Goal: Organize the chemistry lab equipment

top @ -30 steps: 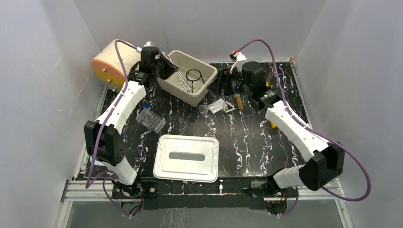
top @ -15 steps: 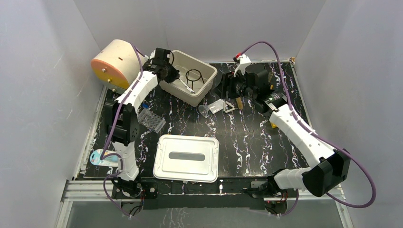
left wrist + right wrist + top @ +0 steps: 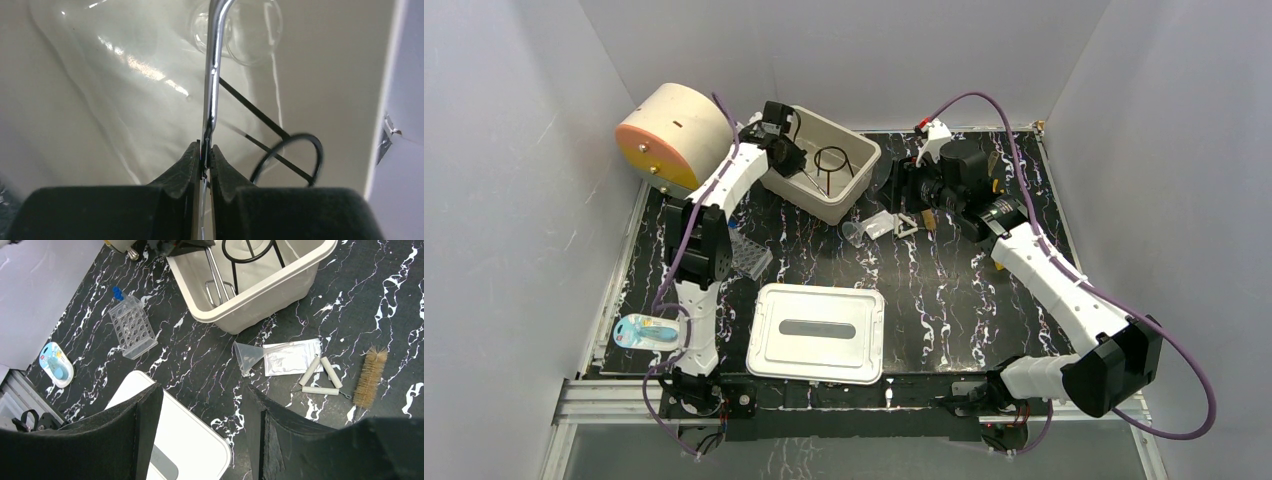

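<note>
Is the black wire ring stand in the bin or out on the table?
In: the ring stand lies on the beige bin's floor, inside its walls.

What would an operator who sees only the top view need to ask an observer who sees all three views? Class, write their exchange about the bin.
Operator: Are the left fingers gripping anything inside the bin?
Observer: Yes. The left wrist view shows them shut on the shiny shaft of a metal tool.
Operator: Is there anything in there besides that and the ring stand?
Observer: Yes, a clear beaker, just past the bend at the tool's far end.
</note>
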Motion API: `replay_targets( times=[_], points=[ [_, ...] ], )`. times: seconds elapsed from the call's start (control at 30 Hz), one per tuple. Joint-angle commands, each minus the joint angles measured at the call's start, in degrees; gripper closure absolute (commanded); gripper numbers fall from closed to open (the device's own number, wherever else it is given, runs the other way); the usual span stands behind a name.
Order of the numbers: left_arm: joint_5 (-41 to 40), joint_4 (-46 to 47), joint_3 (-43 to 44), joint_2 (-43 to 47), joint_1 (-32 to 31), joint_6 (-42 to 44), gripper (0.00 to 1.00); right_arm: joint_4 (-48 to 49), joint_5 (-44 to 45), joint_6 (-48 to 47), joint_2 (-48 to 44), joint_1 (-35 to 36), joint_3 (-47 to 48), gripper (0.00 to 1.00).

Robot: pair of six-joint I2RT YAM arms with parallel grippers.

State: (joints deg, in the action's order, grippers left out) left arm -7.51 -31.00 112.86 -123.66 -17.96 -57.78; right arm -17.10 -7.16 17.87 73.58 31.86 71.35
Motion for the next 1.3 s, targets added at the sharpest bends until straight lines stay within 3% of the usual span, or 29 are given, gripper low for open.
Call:
replay_targets(
  times=[0.0,0.27,0.6,0.9,1.27],
  points=[
    [-1.32,-4.68,4.79,-1.71,0.12,-5.16,1.0,1.37,0.13,-0.31,-2.04,-0.26,-0.36,0.32],
    [-3.11,-8.26,9.13,-5.3,0.11,-9.83,1.0,1.46,0.13,-0.33,-1.78,-0.26,-0.51,0.32],
    [-6.26,-8.28,12.8,-6.29,0.13,-7.12,1.0,1.28,-0.03,-0.47,-1.2,-0.23,-0.19,0.32],
    [-8.03,-8.05,14.09,-5.07,0.03,-3.74,0.69,1.09,0.93,-0.9,-1.34,-0.28,-0.33,0.3],
    [-9.44,-8.09,14.41,1.72,-0.34,3.01,0.66,0.84,1.42,-0.9,-1.77,-0.22,-1.41,0.3]
  ],
)
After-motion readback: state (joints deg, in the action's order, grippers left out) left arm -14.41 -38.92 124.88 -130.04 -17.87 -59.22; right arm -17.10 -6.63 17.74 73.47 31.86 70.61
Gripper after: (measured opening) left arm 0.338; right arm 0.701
